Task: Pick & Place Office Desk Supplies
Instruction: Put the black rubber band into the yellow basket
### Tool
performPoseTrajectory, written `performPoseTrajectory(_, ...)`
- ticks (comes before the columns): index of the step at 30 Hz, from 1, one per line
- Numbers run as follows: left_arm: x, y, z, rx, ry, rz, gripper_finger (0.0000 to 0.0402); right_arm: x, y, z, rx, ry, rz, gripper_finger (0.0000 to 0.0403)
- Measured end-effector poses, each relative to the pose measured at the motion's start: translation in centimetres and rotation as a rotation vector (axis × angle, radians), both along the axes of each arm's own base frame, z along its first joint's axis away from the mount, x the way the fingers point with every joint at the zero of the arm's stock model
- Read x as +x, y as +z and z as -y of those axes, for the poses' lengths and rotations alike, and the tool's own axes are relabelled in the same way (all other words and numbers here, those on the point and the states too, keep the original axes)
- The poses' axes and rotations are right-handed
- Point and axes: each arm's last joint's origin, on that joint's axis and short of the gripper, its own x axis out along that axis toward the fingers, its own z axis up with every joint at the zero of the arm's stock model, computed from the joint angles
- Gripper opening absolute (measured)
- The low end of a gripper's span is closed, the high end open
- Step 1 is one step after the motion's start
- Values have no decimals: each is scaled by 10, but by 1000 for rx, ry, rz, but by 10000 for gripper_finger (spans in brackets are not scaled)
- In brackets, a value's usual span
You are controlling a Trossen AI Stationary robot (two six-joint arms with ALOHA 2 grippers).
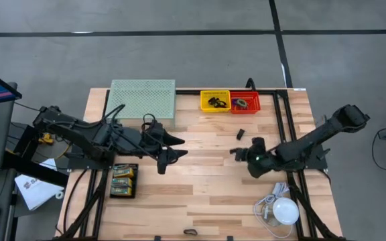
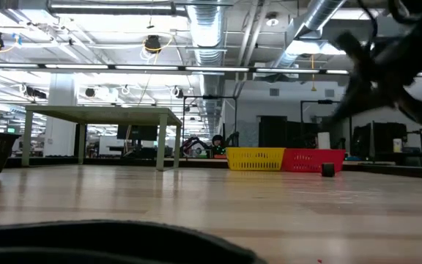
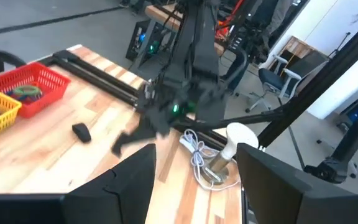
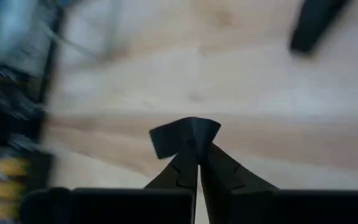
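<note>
A wooden table [image 1: 206, 194] seen from above, a dark arm entering from each side. The left gripper [image 1: 173, 147], just left of centre frame, hangs above the wood with its fingers partly open and nothing between them. The right gripper [image 1: 236, 151], right of centre, is closed; the right wrist view shows its fingers [image 4: 188, 163] pressed together with a small black clip [image 4: 184, 135] pinched at their tips. Another black clip [image 1: 240, 134] lies loose on the wood just above it. At the upper centre edge sit a yellow bin [image 1: 215, 100] with black clips and, touching it, a red bin [image 1: 244, 102] with coloured rings. Green packs [image 1: 123, 180] lie at lower left.
</note>
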Motion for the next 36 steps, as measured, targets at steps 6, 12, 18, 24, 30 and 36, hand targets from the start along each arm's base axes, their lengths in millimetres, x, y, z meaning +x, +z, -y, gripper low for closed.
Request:
performPoseTrajectory(6,-2,-30,13,-73,-20,-73,218,-2,43,7,-110,4,132,2)
performPoseTrajectory(12,-12,-76,32,-211,-23,-171,218,8,94,35,-274,35,80,1)
performPoseTrajectory(18,-16,-107,41,-321,-19,-142,218,23,115,89,-341,55,-121,1)
performPoseTrajectory(24,-17,-112,40,-318,-12,-126,218,32,92,161,-241,113,-282,0)
performPoseTrajectory(30,-17,-112,40,-316,-12,-126,218,42,64,217,-160,164,-370,0)
performPoseTrajectory(36,-16,-109,41,-337,-16,-95,218,68,61,259,-181,194,-416,0)
